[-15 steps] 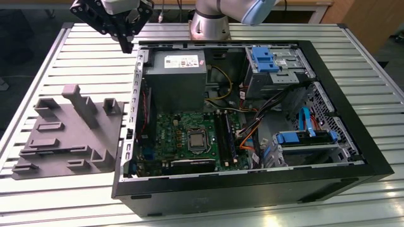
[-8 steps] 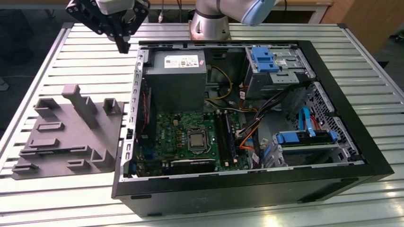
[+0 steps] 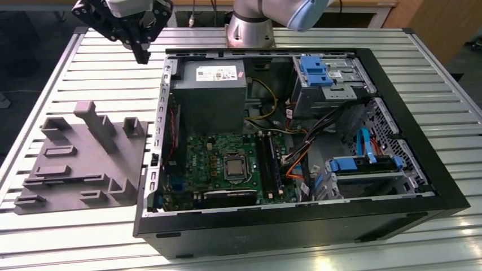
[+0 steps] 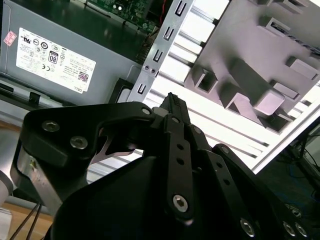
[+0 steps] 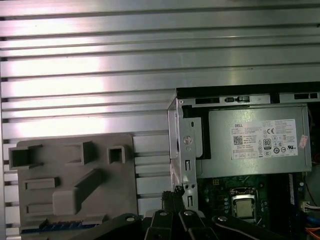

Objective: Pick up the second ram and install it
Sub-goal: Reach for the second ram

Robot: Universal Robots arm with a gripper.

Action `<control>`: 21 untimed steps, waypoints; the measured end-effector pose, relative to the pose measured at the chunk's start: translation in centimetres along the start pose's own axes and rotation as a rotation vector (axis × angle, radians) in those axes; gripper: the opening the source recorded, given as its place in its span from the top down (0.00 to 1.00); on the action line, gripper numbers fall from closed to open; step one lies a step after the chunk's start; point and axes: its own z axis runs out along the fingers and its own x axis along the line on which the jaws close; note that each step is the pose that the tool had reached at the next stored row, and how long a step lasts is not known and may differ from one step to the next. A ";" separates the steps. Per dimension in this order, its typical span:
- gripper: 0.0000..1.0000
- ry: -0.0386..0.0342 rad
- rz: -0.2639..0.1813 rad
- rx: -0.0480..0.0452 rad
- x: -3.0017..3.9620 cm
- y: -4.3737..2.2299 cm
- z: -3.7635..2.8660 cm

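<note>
1. Second ram (image 5: 65,224): I take the dark blue-green strip along one edge of the grey tray (image 5: 45,200) in the first wrist view to be it. The gripper's own links hardly cover it, and it is not in the fingers
2. Risk at the tray (image 3: 83,169), on the exterior view's left: upright posts stand close around its pockets. A descent off line would likely strike a post or nudge the tray, which seems merely to rest on the slatted table (image 3: 113,68)
3. Risk at the gripper (image 3: 141,57), in the upper left of the exterior view: its fingers are pressed together on nothing. Coming down like that would push on the thin board's edge instead of straddling it, and could tip or scratch it
4. Risk at the computer case (image 3: 162,113), centre to right: the fingertips hang near its metal side rail. A low swing toward the memory slots (image 3: 271,164) may catch that rail or the loose cables
5. Position: the second ram lies on the tray side of the fingertips, well apart from them and lower, with the case on the other side
</note>
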 end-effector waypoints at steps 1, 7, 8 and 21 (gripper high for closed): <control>0.89 0.0000 0.000 0.0000 0.08 -0.01 0.00; 0.89 0.0000 0.000 0.0000 0.56 -0.04 -0.02; 0.89 0.0000 0.000 0.0000 0.64 -0.05 -0.02; 0.89 -0.0001 0.000 -0.0001 1.63 -0.12 -0.04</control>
